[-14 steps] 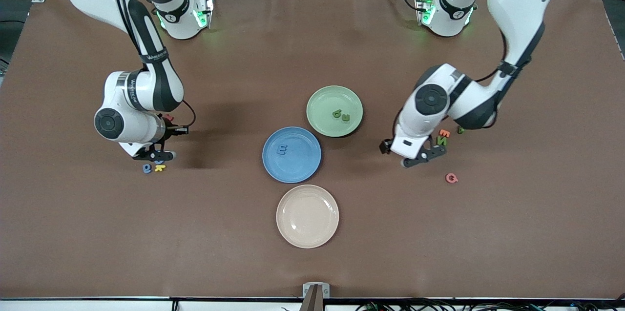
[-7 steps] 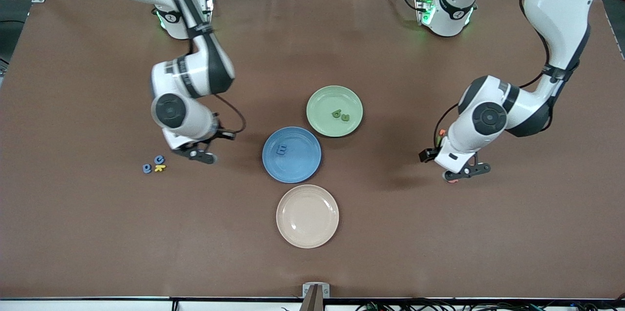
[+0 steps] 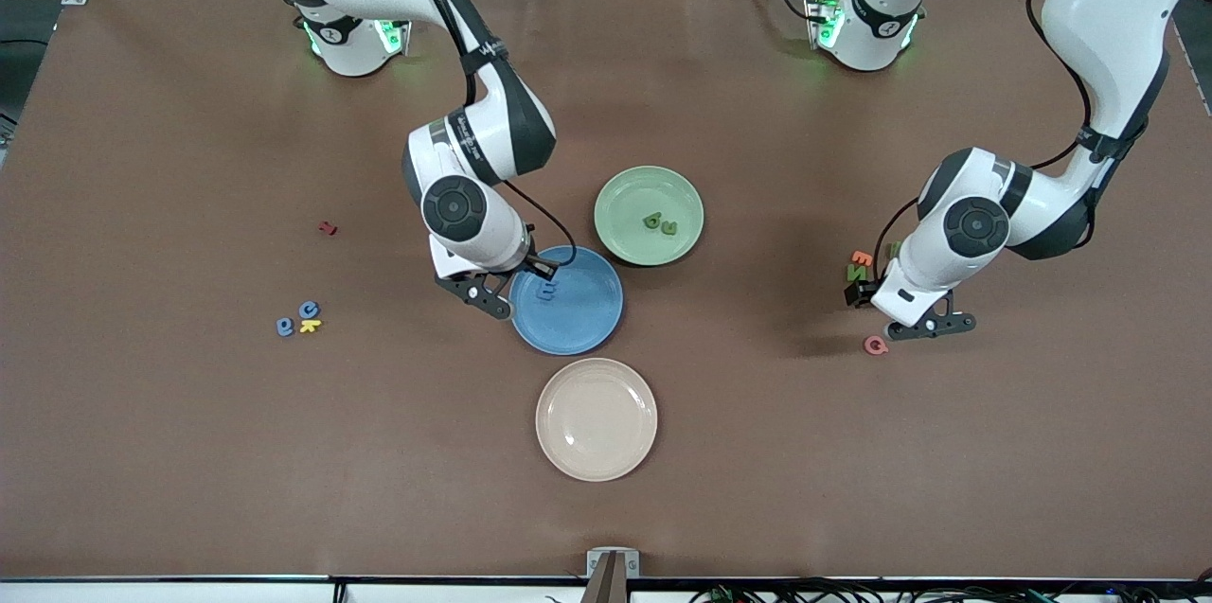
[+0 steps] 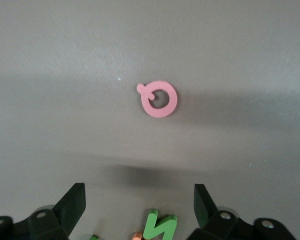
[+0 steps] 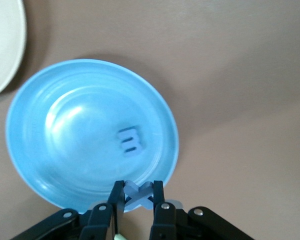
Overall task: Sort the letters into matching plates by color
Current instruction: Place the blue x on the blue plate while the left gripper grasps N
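Roughly a third done: blue plate (image 3: 568, 319) holds one blue letter (image 3: 546, 291), green plate (image 3: 627, 196) holds two green letters (image 3: 661, 224). Right hand (image 3: 500, 286), over the blue plate's rim, is clenched on another blue letter (image 5: 138, 193), not dropped yet. Left hand (image 3: 923, 328), fingers spread and empty, hangs beside the pink letter (image 3: 876, 345). Left on the counter (image 3: 189, 452): two blue pieces (image 3: 295, 318) beside the yellow one (image 3: 311, 327), red (image 3: 328, 227), orange (image 3: 862, 257) and green (image 3: 856, 273) near the left hand. Cream plate (image 3: 597, 461) empty.
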You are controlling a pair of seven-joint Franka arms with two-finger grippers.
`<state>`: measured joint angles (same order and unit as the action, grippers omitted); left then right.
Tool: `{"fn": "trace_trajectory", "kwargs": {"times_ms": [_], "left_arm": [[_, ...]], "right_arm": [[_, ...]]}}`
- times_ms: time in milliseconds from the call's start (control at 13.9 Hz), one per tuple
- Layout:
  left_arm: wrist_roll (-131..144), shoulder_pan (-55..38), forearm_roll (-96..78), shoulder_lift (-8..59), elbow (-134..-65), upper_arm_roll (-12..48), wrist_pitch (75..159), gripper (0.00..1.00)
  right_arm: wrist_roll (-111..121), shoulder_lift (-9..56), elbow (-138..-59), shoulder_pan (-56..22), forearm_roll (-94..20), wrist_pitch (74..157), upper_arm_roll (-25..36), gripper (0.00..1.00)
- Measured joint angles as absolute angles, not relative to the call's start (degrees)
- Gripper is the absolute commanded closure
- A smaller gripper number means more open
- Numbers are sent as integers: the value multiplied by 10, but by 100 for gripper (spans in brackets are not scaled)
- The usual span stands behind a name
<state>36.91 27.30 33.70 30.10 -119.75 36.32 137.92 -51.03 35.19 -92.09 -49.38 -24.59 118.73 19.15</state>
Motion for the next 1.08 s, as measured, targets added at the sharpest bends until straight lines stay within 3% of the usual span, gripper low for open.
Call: {"fn": "trace_trajectory", "kwargs": {"times_ms": [865, 938, 1082], "left_arm": [[367, 284, 383, 301, -1268, 383, 1427, 27], [367, 284, 386, 301, -1270, 383, 1427, 30], [367, 284, 388, 301, -1274, 383, 1427, 35]], "right_arm": [[-523, 416, -879, -496, -271, 1269, 174, 79], [-523, 423, -874, -496, -271, 1278, 171, 65], [-524, 430, -869, -497, -271, 1282, 166, 0]]}}
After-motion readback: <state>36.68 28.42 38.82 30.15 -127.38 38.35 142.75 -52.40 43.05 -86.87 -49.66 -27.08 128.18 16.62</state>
